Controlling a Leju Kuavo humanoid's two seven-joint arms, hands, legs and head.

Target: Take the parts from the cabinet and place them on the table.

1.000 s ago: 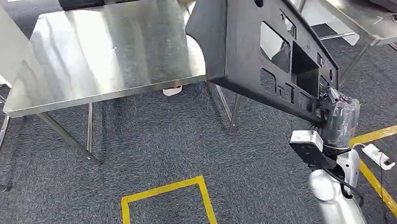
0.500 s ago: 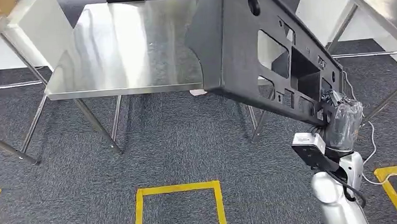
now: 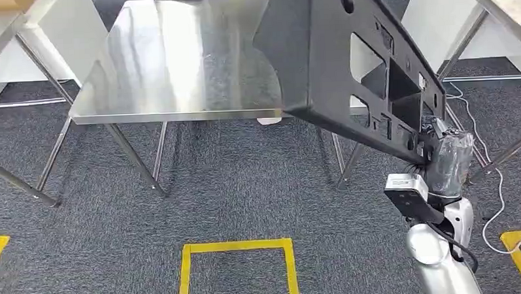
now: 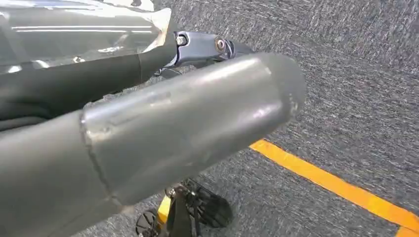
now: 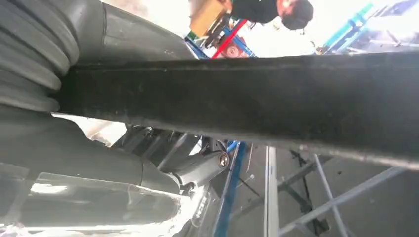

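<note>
- My right hand (image 3: pixel 449 155) grasped the black plastic panel (image 3: pixel 347 72) by its lower corner; the panel rose up and leftward from it, its top cut off, above the steel table (image 3: pixel 176 65).
- The right wrist view showed the panel's edge (image 5: pixel 257 103) hiding my fingers.
- The left hand (image 4: pixel 148 143) hung over carpet; I couldn't tell its state.

Light: bright, even, from overhead.
Glare: pale streaks on the shiny steel worktop (image 3: pixel 176 58).
Shadows: soft, under the worktop on the grey carpet floor (image 3: pixel 233 187).
Right wrist view: background blown out white; large black plastic panel (image 5: pixel 257 98) close and soft.
Left wrist view: near parts blurred.
</note>
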